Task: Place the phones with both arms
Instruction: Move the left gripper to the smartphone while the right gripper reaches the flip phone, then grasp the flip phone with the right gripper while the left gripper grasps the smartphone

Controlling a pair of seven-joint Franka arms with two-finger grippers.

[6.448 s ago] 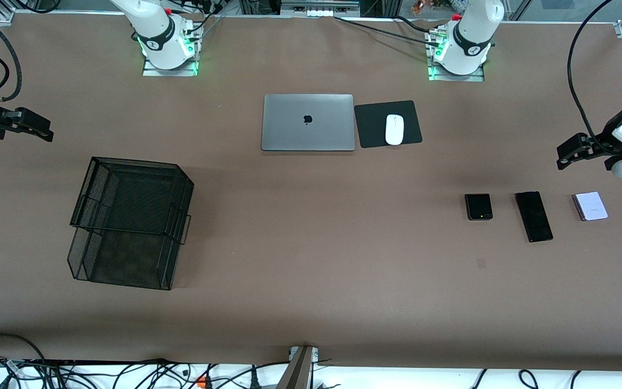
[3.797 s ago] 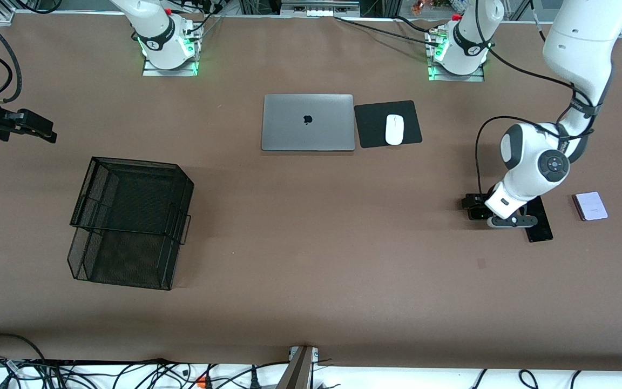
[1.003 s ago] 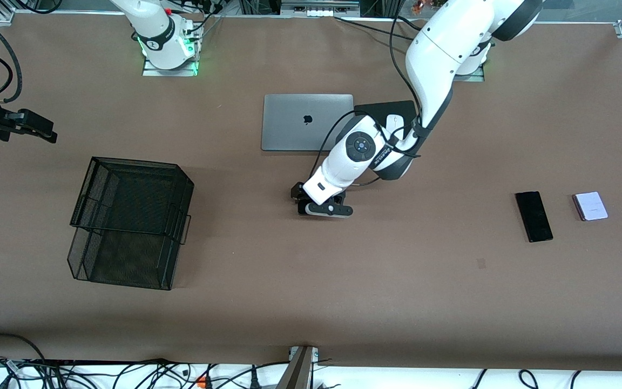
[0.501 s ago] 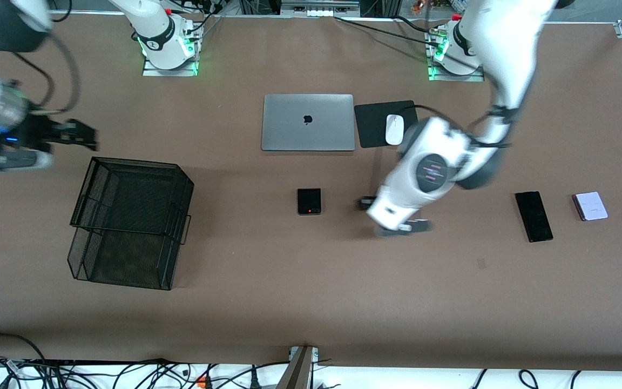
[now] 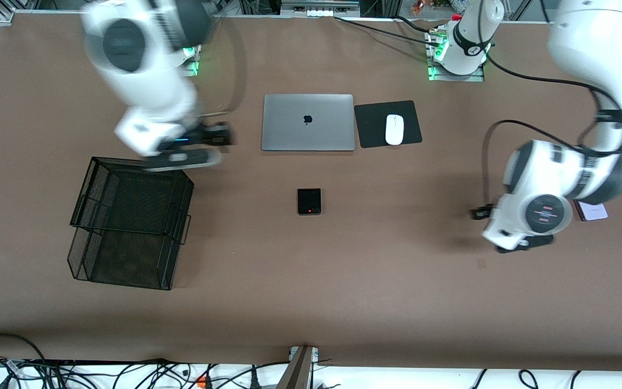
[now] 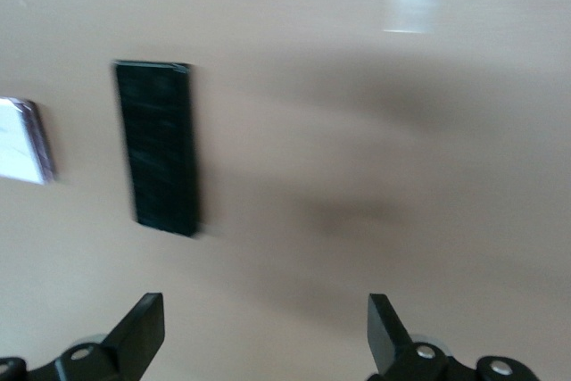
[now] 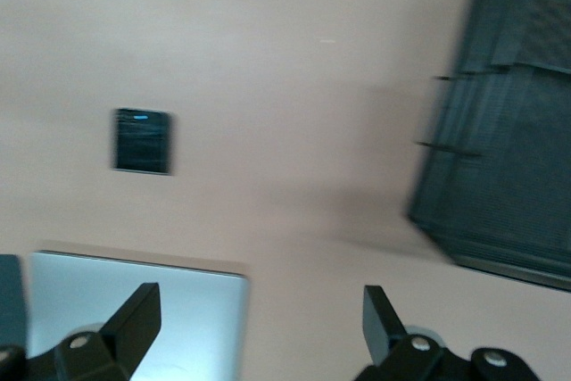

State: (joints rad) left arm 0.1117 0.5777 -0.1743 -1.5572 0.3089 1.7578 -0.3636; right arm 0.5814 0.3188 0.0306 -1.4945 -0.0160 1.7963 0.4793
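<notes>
The left end effector hung over the slab phone, jaws apart and empty. The right end effector, also apart, hung between the laptop and the basket; the black flip phone lay mid-bench. Recommended practice: centre the jaws across the slab's narrow width before descending.

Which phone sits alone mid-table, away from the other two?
The small square black flip phone, lying nearer the front camera than the laptop. The slim black slab phone and the pale lilac flip phone lie together at the left arm's end.
</notes>
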